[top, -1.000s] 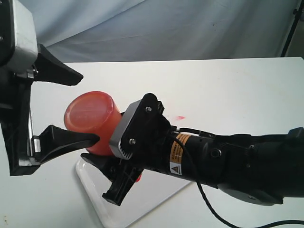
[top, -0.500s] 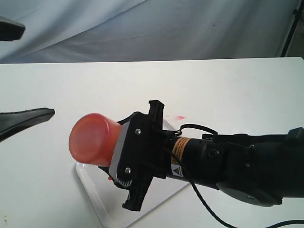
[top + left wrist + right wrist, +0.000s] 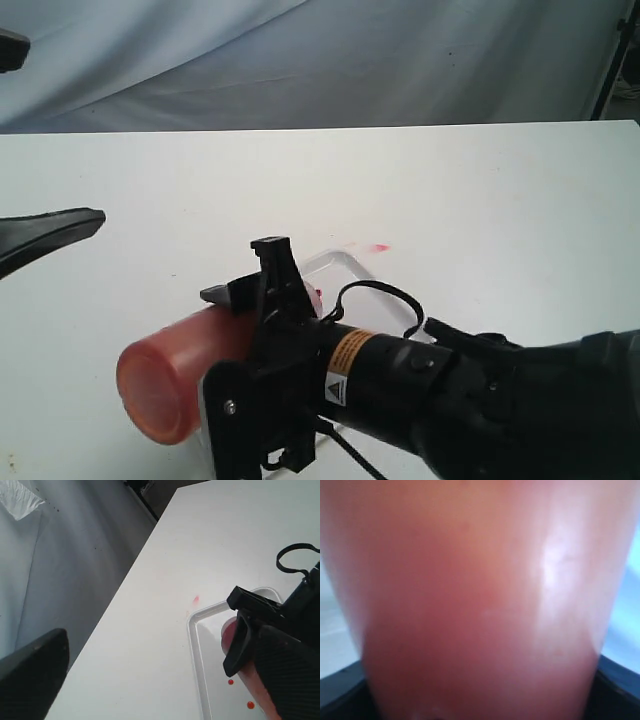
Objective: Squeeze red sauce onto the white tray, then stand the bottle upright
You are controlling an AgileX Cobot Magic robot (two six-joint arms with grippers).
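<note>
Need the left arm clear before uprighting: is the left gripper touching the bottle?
Apart. The exterior view shows a wide stretch of bare table between the open left gripper and the bottle.

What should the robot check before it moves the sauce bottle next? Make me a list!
1. Right pincer grips the bottle: ok.
2. Left pincer open, away from bottle: ok.
3. Red sauce drops on the white tray: ok.
4. Bottle upright: not ok, tipped sideways.
5. Nozzle dripping: cannot tell, hidden.
6. Table clean: not ok, red smear beside tray.
</note>
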